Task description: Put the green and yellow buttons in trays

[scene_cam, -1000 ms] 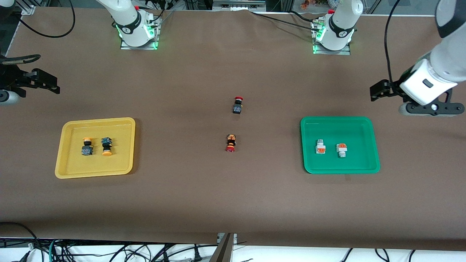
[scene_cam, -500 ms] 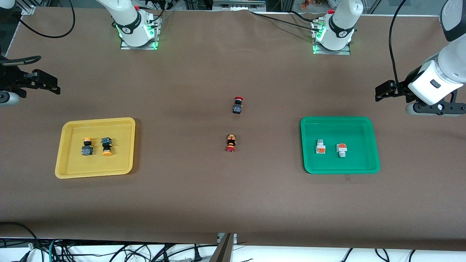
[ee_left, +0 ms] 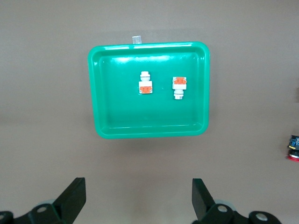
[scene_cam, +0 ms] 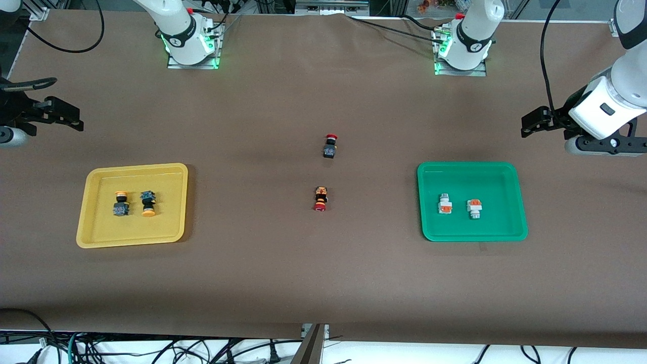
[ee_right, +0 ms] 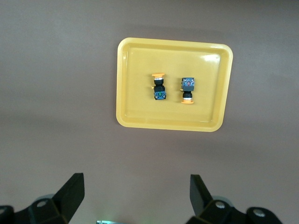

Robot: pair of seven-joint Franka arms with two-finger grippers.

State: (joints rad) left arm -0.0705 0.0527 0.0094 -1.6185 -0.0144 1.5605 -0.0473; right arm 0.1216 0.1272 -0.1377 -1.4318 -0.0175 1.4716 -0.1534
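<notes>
Both yellow buttons (scene_cam: 134,203) lying in the yellow tray (scene_cam: 96,233), side by side near its middle, long axes running near-to-far, caps pointing opposite ways. Both green buttons (scene_cam: 459,205) lying likewise in the green tray (scene_cam: 515,174), close together but apart, same near-to-far lie.

Left gripper (ee_left: 138,201) up over bare table at the left arm's end, farther from the front camera than the green tray, fingers spread wide, holding nothing. Right gripper (ee_right: 135,196) up over bare table at the right arm's end, farther from the front camera than the yellow tray, also spread wide and empty.

Judging by this: nothing left to pick, all four buttons in matching trays, task looking complete, both arms seemingly waiting clear of the work.

Two red buttons (scene_cam: 324,172) lying mid-table between the trays, well apart from both grippers, roughly midway between the arms, no part of the job. Should any adjustment be wanted, left arm nearer the green pair, right arm nearer the yellow pair, each reaching toward the front camera.
</notes>
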